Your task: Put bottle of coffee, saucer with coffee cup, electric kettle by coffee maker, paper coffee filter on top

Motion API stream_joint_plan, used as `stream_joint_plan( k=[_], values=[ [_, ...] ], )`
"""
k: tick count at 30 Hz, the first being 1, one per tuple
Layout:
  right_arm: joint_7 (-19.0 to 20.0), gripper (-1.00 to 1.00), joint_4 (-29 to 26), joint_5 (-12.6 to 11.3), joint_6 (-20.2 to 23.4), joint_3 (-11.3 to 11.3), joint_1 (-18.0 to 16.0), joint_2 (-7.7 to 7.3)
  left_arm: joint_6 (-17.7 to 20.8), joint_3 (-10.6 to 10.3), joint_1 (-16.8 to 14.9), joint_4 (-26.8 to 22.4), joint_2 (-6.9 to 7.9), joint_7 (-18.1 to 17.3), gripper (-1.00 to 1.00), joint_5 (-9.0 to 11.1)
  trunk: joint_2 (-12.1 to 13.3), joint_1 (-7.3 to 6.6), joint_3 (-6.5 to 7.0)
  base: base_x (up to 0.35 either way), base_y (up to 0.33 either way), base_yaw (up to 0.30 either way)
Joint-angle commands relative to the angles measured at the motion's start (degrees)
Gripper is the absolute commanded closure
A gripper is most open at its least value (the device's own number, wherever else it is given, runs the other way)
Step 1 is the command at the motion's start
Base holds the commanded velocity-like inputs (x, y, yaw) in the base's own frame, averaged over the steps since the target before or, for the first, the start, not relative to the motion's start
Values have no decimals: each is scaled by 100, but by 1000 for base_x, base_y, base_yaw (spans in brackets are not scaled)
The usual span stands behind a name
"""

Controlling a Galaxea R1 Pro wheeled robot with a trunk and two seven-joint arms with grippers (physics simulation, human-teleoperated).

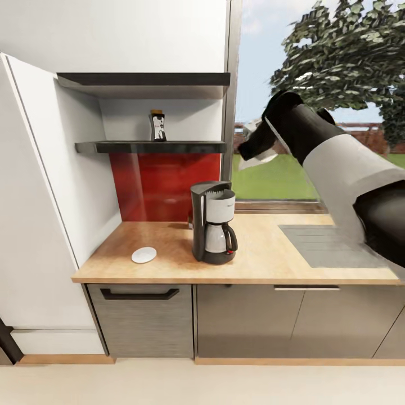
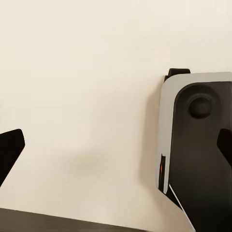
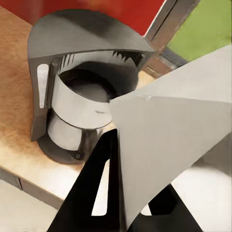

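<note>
The coffee maker stands upright on the kitchen countertop, a little left of the middle, with its glass carafe and black handle turned toward the near right. The saucer lies flat on the countertop to the left of the coffee maker, near it but not touching. Nothing rests on the saucer. The bottle of coffee stands on the kitchen shelf, against the white wall above the red backsplash, higher and further than the coffee maker. A thicker dark grey shelf hangs above it. On the right part of the countertop the steel sink is set into the wood.

The right arm is raised in front of the window, above and to the right of the coffee maker. The right gripper holds the paper coffee filter in the air; in the right wrist view the two black fingers are closed on the lower edge of the white cone, and the coffee maker is seen beyond it, lower, apart from the filter.

In the left wrist view the left gripper points down at the pale floor, with its dark fingertips wide apart and nothing between them. Beside it shows a part of the robot's base, grey and black.
</note>
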Motion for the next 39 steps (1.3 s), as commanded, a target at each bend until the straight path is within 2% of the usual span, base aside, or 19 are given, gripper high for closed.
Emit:
stream_joint_plan(
  k=[1, 3, 4, 6, 7, 9, 11, 17, 29, 39],
  values=[
    [63, 100, 259, 43, 9, 24, -174, -1, -24, -9, 15, 5, -2, 2, -100, 11, -3, 2, -3, 0, 0, 0],
    [262, 100, 592, 68, 9, 81, -374, -2, -27, -7, 39, 3, -6, 2, -100, 6, -3, 2, -3, 0, 0, 0],
    [367, 100, 657, 96, 9, 181, -409, -2, -27, -6, 43, 2, -7, 2, -100, 6, -3, 2, -3, 0, 0, 0],
    [586, 100, 750, 169, 9, 535, -446, 1, -28, -6, 47, 2, -8, 2, -100, 5, -3, 2, -3, 0, 0, 0],
    [789, 100, 816, 198, 9, 836, -459, 6, -28, -6, 48, 2, -8, -1, -100, 4, -3, 2, -3, 0, 0, 0],
    [1177, 100, 873, 219, 9, 1212, -468, 19, -23, -6, 50, 2, -14, -3, -100, 4, -3, 2, -3, 0, 0, 0],
    [1347, 100, 891, 225, 9, 1340, -470, 27, -17, -6, 50, 2, -16, -7, -100, 4, -3, 2, -3, 0, 0, 0],
    [1462, 100, 904, 238, 9, 1524, -473, 63, 35, -6, 50, 2, -9, -3, -100, 4, -3, 2, -3, 10, 0, 0],
    [1465, 100, 1032, 238, 9, 1544, -406, 73, 50, -6, 58, 10, 0, 4, -100, 4, -3, 2, -3, 276, 98, 0],
    [1452, 100, 1044, 243, 9, 1544, 26, 72, 51, -6, 59, 2, 0, 11, -100, 6, -3, 2, -3, 117, 83, 0]
  ],
)
